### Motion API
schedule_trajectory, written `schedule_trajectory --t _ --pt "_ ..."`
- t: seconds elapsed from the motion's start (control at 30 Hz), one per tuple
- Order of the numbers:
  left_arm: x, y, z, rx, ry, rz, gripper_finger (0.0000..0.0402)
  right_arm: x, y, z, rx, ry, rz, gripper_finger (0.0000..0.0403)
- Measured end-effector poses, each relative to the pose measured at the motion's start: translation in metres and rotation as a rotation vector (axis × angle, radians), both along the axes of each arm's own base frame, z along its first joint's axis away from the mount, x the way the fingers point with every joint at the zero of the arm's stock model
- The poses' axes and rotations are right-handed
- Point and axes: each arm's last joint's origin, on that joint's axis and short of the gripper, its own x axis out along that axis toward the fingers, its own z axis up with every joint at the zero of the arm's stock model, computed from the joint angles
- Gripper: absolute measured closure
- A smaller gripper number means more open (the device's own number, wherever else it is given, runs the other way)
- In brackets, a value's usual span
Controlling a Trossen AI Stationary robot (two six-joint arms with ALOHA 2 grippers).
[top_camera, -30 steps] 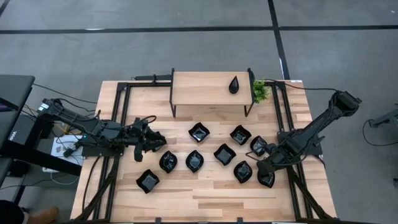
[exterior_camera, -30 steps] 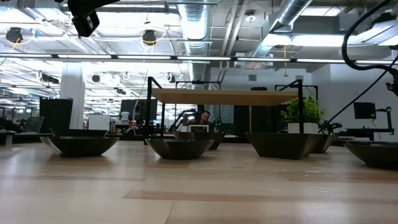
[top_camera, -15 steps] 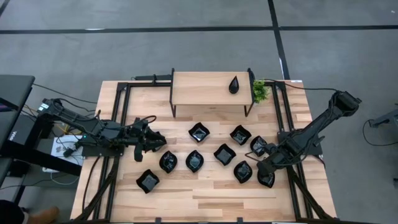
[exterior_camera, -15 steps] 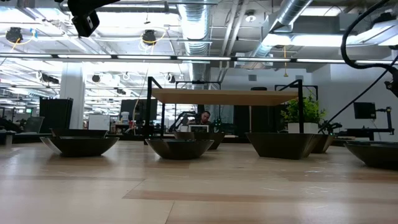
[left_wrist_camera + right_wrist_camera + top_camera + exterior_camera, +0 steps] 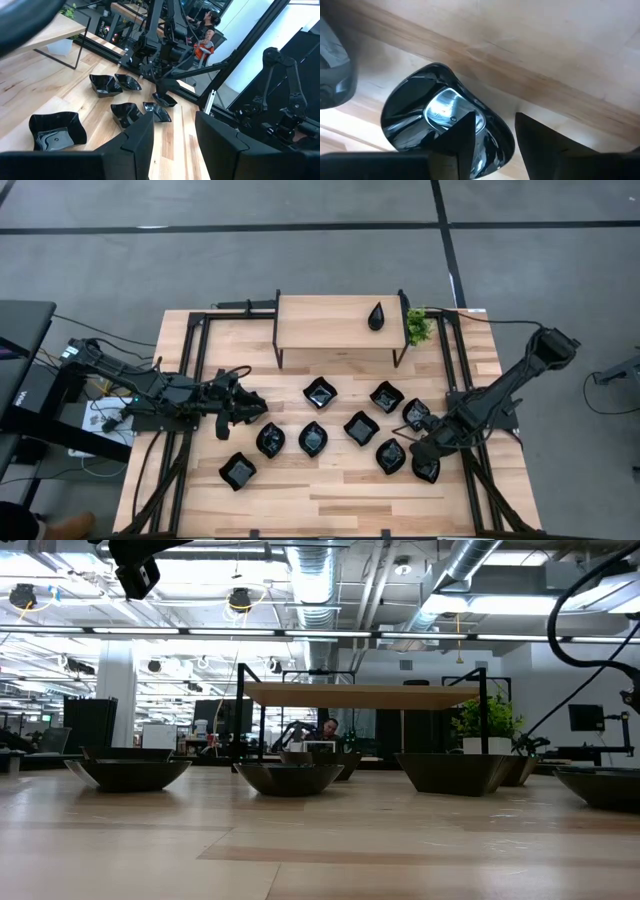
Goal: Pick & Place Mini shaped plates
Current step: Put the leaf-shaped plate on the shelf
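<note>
Teardrop plate (image 5: 445, 120) sits on the table at the right end of the near row, right gripper (image 5: 425, 458) directly over it, jaws apart astride the rim, nothing held. Risk: glossy rim slips on closing, or knocks the neighbouring plate (image 5: 390, 455). Left gripper (image 5: 250, 408) waits at left, open, empty.

Mini shaped plates (image 5: 322, 392) glossy black, smooth, light glinting off the one in the right wrist view. Table (image 5: 330, 500) pale wood, matt, visible grain. Shelf (image 5: 330, 322) same light wood on thin black metal legs
</note>
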Motion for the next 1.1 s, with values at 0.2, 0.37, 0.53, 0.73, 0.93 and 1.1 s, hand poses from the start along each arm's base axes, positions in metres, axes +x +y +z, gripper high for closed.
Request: schedule_trajectory --t 0.2,0.37,0.53,0.73,0.93,1.1 --pt "0.0000 0.0000 0.0001 0.000 0.000 0.000 0.0257 -0.0019 0.0019 0.0000 -0.002 -0.001 0.021 0.0269" --pt "0.0000 0.0000 0.0003 -0.001 -0.003 0.000 0.0257 -0.0032 0.0034 0.0000 -0.004 0.000 0.030 0.0269" --pt "0.0001 0.0000 0.0005 -0.002 -0.005 0.000 0.0257 -0.0029 0.0030 -0.0001 -0.017 -0.012 0.026 0.0269" --pt "0.0001 0.0000 0.0005 -0.002 -0.005 0.000 0.0257 -0.0026 0.0026 -0.0002 -0.027 -0.020 0.024 0.0269" --pt "0.0001 0.0001 0.0006 -0.002 -0.006 0.004 0.0257 -0.0026 0.0026 -0.0001 -0.027 -0.021 0.024 0.0280" --pt "0.0001 0.0003 0.0007 -0.002 -0.007 0.011 0.0257 -0.0026 0.0025 0.0002 -0.026 -0.023 0.024 0.0294"
